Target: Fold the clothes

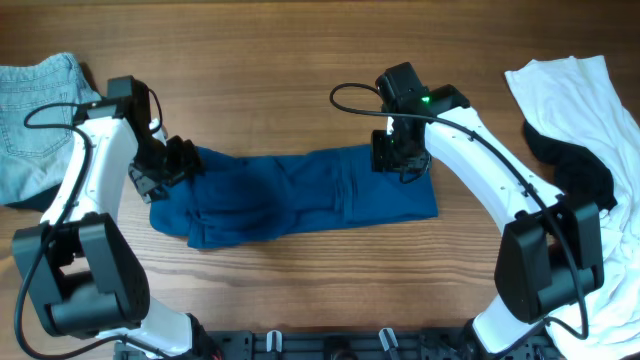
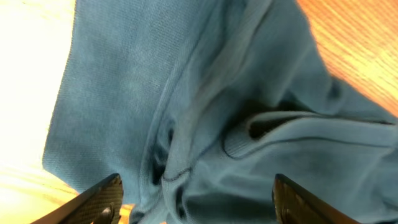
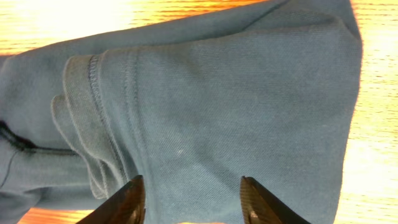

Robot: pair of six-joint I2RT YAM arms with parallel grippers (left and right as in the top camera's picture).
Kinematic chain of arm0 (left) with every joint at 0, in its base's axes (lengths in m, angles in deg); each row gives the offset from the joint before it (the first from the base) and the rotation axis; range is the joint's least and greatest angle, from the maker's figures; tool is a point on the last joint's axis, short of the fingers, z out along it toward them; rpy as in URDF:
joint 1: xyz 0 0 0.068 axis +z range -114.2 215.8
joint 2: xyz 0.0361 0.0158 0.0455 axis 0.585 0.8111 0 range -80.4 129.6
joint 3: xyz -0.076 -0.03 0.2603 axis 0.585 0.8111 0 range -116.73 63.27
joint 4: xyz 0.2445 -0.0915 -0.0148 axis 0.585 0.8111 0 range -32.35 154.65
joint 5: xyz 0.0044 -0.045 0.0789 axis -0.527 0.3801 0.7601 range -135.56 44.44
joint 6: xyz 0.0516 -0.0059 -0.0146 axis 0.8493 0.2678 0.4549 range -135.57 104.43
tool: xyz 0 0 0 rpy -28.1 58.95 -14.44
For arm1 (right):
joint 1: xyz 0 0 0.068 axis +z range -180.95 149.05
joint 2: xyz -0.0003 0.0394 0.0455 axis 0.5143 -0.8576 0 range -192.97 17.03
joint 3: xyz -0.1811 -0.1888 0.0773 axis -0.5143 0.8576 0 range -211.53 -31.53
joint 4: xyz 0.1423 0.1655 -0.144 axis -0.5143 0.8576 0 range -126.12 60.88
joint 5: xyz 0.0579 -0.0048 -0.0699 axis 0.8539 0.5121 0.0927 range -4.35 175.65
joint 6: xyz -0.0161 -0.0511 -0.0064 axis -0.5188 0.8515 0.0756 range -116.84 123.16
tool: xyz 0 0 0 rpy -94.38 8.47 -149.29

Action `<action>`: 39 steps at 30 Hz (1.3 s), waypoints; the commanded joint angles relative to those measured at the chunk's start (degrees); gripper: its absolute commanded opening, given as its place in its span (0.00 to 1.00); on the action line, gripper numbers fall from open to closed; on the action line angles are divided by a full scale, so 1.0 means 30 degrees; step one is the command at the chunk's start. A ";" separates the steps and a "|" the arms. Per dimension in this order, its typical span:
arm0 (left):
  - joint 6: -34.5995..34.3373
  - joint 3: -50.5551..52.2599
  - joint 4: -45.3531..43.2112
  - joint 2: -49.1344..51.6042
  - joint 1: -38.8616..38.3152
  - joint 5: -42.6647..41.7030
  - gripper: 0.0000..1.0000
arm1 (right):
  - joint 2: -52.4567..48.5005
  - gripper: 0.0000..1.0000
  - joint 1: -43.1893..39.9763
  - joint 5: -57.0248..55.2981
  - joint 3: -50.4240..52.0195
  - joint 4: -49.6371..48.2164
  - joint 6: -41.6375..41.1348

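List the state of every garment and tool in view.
deep-blue short-sleeved fabric T-shirt: folded into a long band, lying flat.
pale-blue denim piece: rumpled, unfolded.
white fabric garment: unfolded heap.
black fabric garment: crumpled on the white one.
left tool: open, over the T-shirt.
right tool: open, over the T-shirt.
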 commanded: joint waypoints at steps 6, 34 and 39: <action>0.0466 0.3169 -0.2018 0.0044 0.0124 0.1916 0.84 | 0.0452 0.60 0.0022 -0.0685 -0.0299 0.0029 -0.0342; 0.0546 0.1158 -0.1326 -0.0911 0.1129 0.1902 0.08 | 0.0459 0.58 -0.1792 -0.0962 -0.0306 0.1625 -0.0882; 0.0313 -0.4379 0.3016 -0.1071 0.1537 0.2339 0.10 | 0.0459 0.59 -0.4466 -0.0969 -0.0306 0.1617 0.2200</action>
